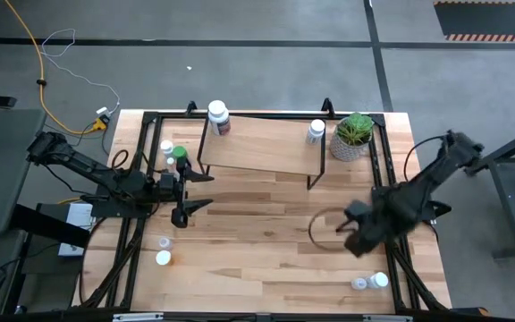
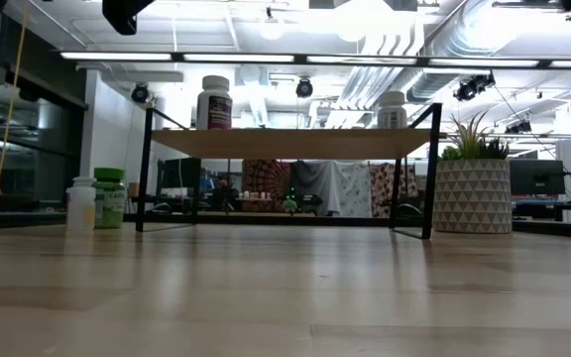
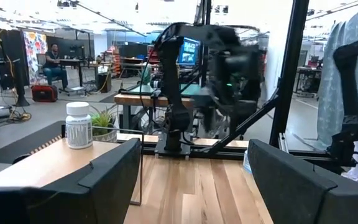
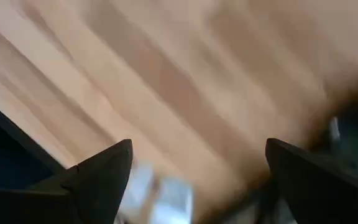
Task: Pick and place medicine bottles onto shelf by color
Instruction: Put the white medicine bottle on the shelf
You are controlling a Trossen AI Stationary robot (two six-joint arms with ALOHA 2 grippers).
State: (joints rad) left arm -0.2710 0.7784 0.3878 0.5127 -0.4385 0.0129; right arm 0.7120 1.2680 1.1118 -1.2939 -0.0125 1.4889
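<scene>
The shelf (image 1: 259,146) stands at the table's far middle on thin black legs. On its board stand a white-capped bottle with a reddish label (image 1: 218,117) and a white bottle (image 1: 316,131). A white bottle (image 1: 166,148) and a green-capped bottle (image 1: 180,155) stand on the table left of the shelf. Two white-capped bottles (image 1: 163,250) sit near left, and two more (image 1: 370,282) near right. My left gripper (image 1: 192,193) hovers open and level beside the shelf's left end. My right gripper (image 1: 358,234) points down, open, above the table just far of the near-right bottles (image 4: 160,194).
A potted green plant (image 1: 354,136) stands at the shelf's right end. A black metal frame (image 1: 141,161) runs around the tabletop. Bare wood lies between the two arms in front of the shelf. Beyond the table, a person sits in the room (image 3: 55,59).
</scene>
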